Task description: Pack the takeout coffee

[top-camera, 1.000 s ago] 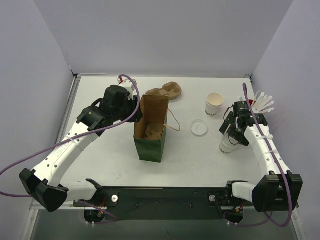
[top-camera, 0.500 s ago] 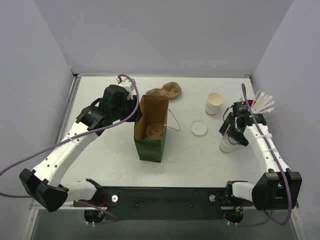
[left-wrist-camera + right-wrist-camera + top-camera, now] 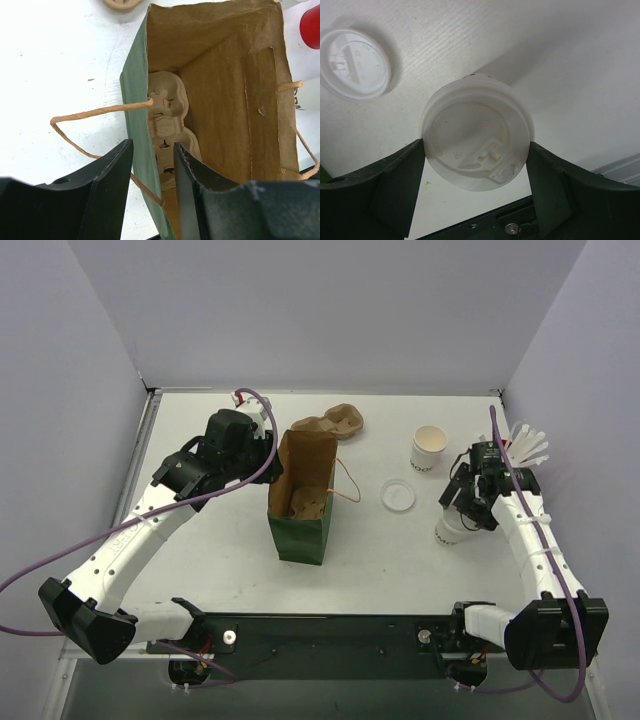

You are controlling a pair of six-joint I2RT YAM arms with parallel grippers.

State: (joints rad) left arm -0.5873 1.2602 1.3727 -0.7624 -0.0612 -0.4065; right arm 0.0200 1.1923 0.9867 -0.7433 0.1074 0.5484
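Note:
The takeout coffee [image 3: 475,132], a small white cup with a flat white lid on, stands at the table's right [image 3: 448,530]. My right gripper [image 3: 476,146] is shut on it, a dark finger pressed against each side of the lid's rim [image 3: 462,512]. The green paper bag [image 3: 300,530] stands open at the table's middle with a brown pulp cup tray [image 3: 167,115] inside. My left gripper [image 3: 152,147] is open and straddles the bag's left wall [image 3: 270,452], one finger outside and one inside, with a gap on both sides.
A loose white lid [image 3: 398,495] lies between the bag and the coffee. An open white cup with a tan inside [image 3: 429,448] stands behind it. A red cup of white straws [image 3: 522,448] stands at the far right. Another pulp tray [image 3: 340,422] lies behind the bag.
My right gripper's fingers have narrowed onto the lid, and the cup has shifted slightly left. The left arm and bag have not moved.

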